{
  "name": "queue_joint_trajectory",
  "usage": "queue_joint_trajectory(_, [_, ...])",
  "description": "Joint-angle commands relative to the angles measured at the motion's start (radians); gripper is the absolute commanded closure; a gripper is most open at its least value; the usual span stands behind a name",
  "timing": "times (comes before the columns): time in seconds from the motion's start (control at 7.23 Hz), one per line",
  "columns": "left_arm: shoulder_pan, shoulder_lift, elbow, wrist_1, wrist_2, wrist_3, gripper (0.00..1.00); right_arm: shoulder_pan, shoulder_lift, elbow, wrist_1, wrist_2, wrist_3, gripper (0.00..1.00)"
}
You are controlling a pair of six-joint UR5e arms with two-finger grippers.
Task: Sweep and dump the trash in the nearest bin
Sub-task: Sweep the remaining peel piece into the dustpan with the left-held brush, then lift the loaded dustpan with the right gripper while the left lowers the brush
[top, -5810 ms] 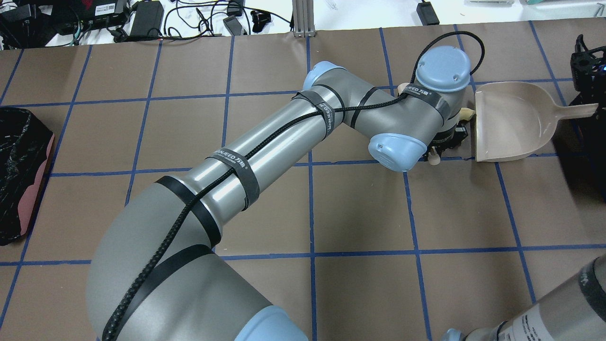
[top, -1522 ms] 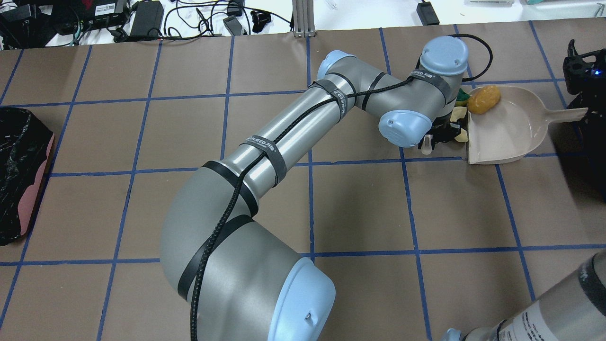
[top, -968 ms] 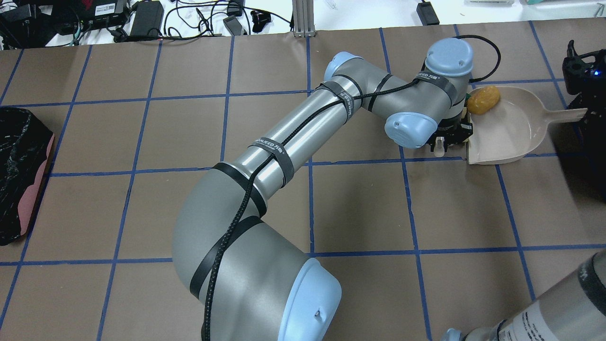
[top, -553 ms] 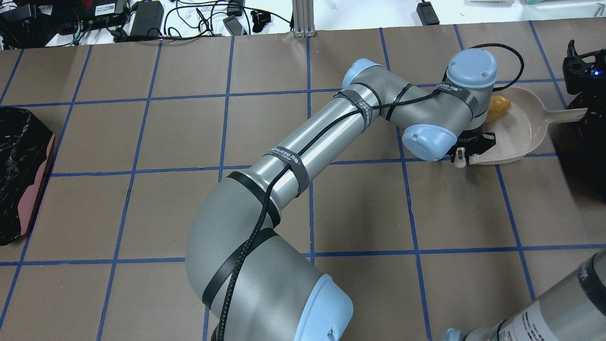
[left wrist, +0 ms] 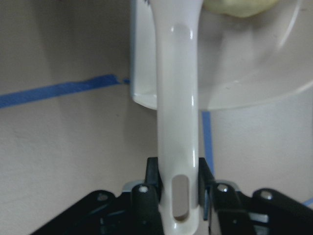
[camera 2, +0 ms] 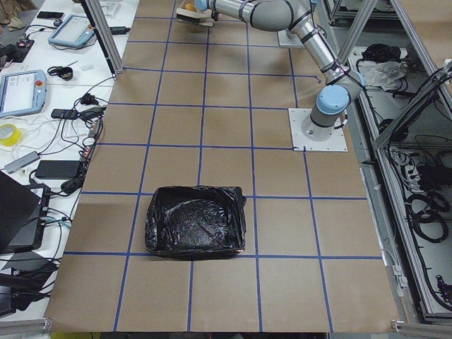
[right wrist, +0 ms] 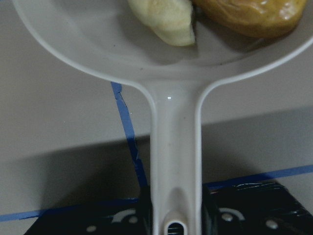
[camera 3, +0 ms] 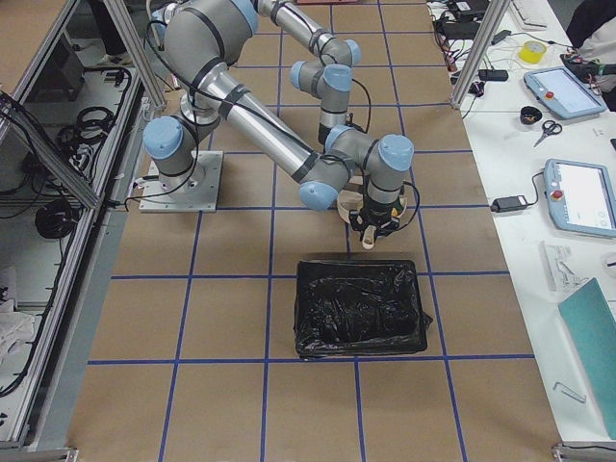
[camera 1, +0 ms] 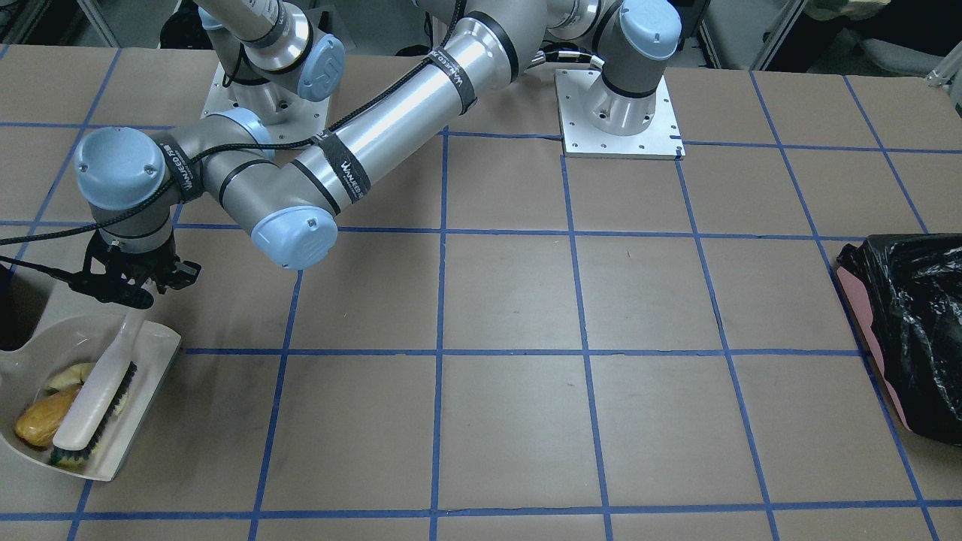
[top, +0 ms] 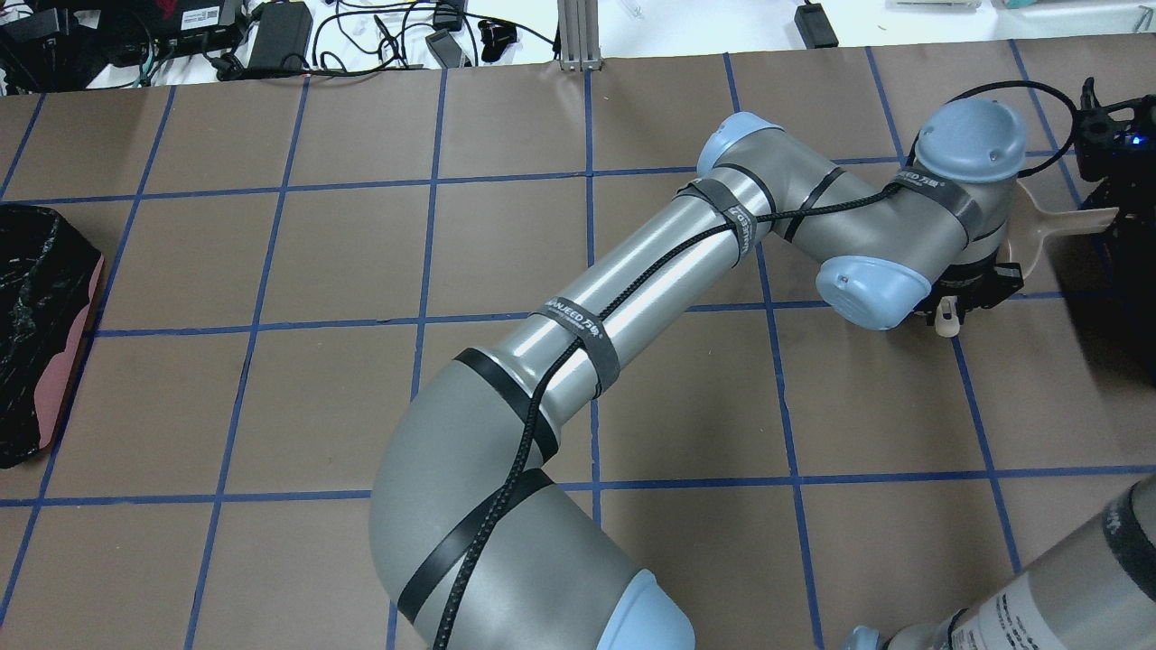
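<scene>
The white dustpan lies on the table, and its handle is clamped in my shut right gripper. Inside the pan sit pieces of trash: a brown-orange lump and a pale yellow peel piece, both also close up in the right wrist view as lump and peel. My left gripper is shut on the handle of the white brush, whose bristle head rests inside the pan against the trash. In the overhead view the left wrist hides the pan.
A bin lined with a black bag stands just beyond the dustpan at the robot's right end. A second black-bagged bin sits at the far left end of the table. The left arm stretches diagonally across the table.
The left arm has swung rightward, pushing the brush over the pan's lip into the pan. The lump and peels went in with it. The wrist now covers the pan from overhead.
</scene>
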Motion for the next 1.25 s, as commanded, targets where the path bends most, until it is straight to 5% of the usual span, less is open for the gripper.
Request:
queue_joint_trajectory(0.0, [0.003, 0.043, -0.064, -0.001, 0.000, 0.037, 1.00, 0.000, -0.001, -0.004, 0.000, 0.002, -0.004, 1.00])
queue_joint_trajectory(0.28, [0.028, 0.101, -0.160, -0.013, 0.005, 0.040, 1.00, 0.000, -0.001, -0.006, 0.017, 0.009, -0.009, 1.00])
queue_joint_trajectory(0.69, [0.184, 0.240, -0.210, -0.248, 0.036, 0.144, 1.00, -0.003, -0.004, -0.013, 0.023, 0.124, -0.008, 1.00])
queue_joint_trajectory(1.11, [0.348, 0.438, -0.425, -0.283, 0.101, 0.299, 1.00, -0.037, -0.055, -0.032, 0.105, 0.231, 0.025, 1.00])
